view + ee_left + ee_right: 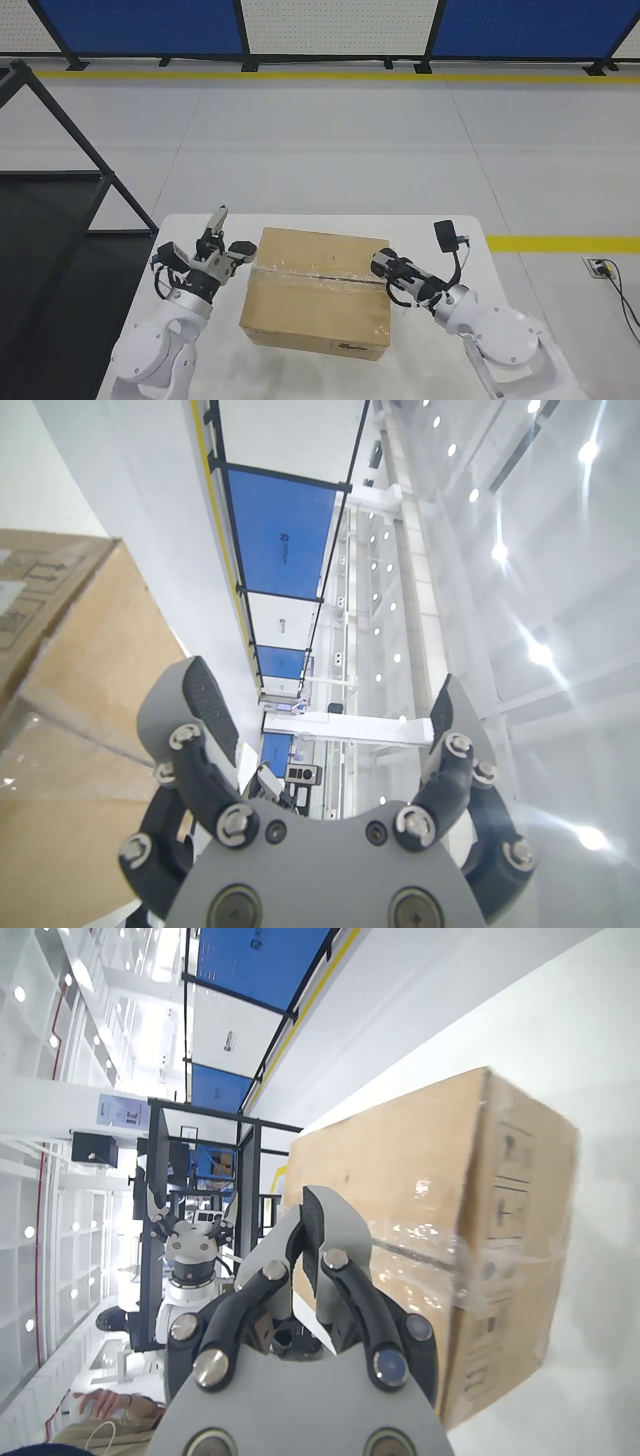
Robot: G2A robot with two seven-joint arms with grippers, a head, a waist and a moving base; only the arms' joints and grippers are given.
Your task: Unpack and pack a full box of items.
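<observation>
I have the box (315,295) sitting in the middle of the table (310,375), resting flat on its base, with its top flaps down and clear tape (318,272) running along the seam and over the ends. My left gripper (325,695) hangs just beside the box's left end, apart from the cardboard, and points away from me toward the far side of the room. It is released, spread wide with nothing in it. My right gripper (306,1223) is at the box's right end, close to where the taped seam meets the edge. It is clenched, its two sides pressed flat together and nothing caught between them. From the top view it sits right against the box's upper right edge, but I cannot tell whether it touches the cardboard. Printed marks show on both end faces of the box.
</observation>
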